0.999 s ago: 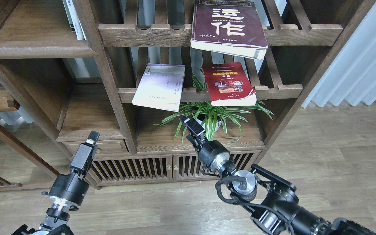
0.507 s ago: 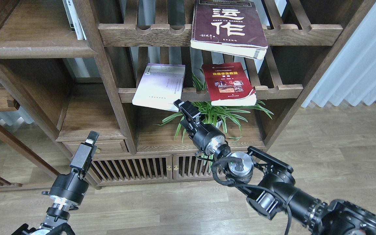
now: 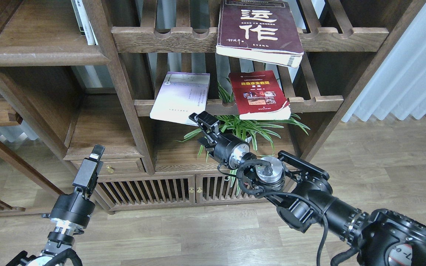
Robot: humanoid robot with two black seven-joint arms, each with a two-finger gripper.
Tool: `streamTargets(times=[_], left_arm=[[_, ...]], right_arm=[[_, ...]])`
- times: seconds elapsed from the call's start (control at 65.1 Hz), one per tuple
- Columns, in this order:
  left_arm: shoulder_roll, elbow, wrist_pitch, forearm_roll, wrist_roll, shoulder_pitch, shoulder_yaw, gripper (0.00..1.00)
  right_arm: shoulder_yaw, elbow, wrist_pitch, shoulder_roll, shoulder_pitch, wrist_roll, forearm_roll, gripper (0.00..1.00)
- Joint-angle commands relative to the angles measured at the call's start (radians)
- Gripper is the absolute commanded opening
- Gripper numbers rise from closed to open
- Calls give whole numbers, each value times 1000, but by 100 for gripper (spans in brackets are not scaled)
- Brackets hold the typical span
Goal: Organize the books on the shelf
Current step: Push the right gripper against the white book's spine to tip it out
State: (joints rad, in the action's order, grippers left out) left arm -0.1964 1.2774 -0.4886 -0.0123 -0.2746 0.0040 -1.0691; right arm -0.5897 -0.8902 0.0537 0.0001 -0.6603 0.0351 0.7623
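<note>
A humanoid robot looks forward and down at a large dark wooden bookcase. Places here are given relative to the potted spider plant (image 3: 240, 129) on the bookcase's low middle ledge.

Nearest the viewer, low and far left of the plant, the left gripper (image 3: 89, 166) points upward over the wood floor (image 3: 383, 159). It holds nothing; its fingers are seen edge-on, so whether they are parted or closed cannot be told.

Closer to the plant, the right arm reaches in from the lower right. The right gripper (image 3: 202, 125) sits just left of the plant's leaves, its fingers spread and empty, directly below the lower corner of the pale lavender book (image 3: 181, 98).

That thin book lies tilted on the slatted rack (image 3: 309, 103) above and left of the plant, overhanging the front rail. The red book (image 3: 259, 95) lies on the same rack, directly above the plant. Higher still, the thick maroon book (image 3: 259, 31) rests on an upper slatted rack. The solid shelf (image 3: 43, 55) is far up and to the left of the plant, with a few pale upright books (image 3: 83, 22) at its right end.

The step in hand appears to be the approach to the lavender book. The next move likely calls for raising the spread fingers around its overhanging edge and closing on it without pushing it back through the slats.
</note>
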Motion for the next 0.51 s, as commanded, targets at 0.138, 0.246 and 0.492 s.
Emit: streamTargets(times=[0.138, 0.246, 0.492], left_arm=[[0, -10, 0, 0, 2, -9, 0, 100], [0, -15, 0, 0, 3, -12, 0, 100], [0, -16, 0, -2, 3, -16, 0, 100]], right_arm=[[-1, 27, 0, 0, -18, 0, 54, 90], [-1, 37, 0, 0, -18, 0, 72, 72], [-7, 57, -3, 0, -21, -9, 77, 48]])
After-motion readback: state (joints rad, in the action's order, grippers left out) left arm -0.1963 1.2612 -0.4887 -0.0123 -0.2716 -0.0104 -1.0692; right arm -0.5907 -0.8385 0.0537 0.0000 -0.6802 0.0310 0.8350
